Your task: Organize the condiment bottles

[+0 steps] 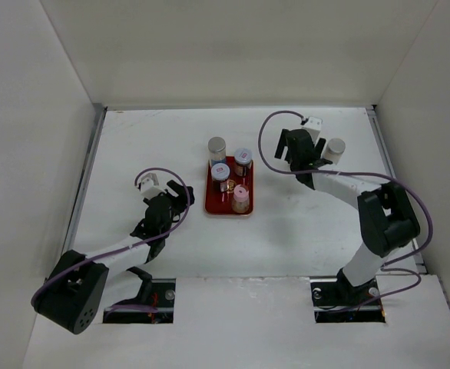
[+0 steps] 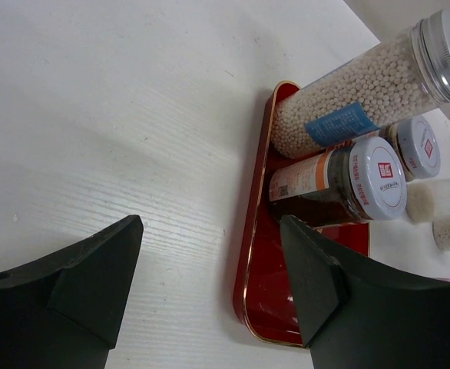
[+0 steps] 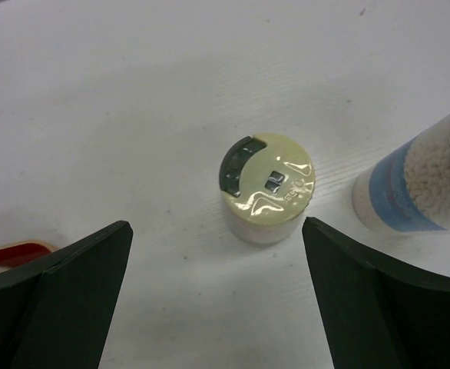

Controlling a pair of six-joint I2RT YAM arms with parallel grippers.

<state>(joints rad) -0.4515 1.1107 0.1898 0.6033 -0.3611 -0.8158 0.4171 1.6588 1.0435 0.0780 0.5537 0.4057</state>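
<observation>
The red tray holds several condiment bottles: a tall grey-capped one, two white-lidded jars and a pink-capped one. My left gripper is open and empty just left of the tray. Its wrist view shows the gripper by the tray edge, the tall bottle and a jar. My right gripper is open. In its wrist view, the gripper hovers just short of a pale-lidded jar, apart from it. A second blue-banded bottle stands to the right.
White walls close in the table on the left, back and right. The tray's corner shows at the left of the right wrist view. Both arms' purple cables loop above the table.
</observation>
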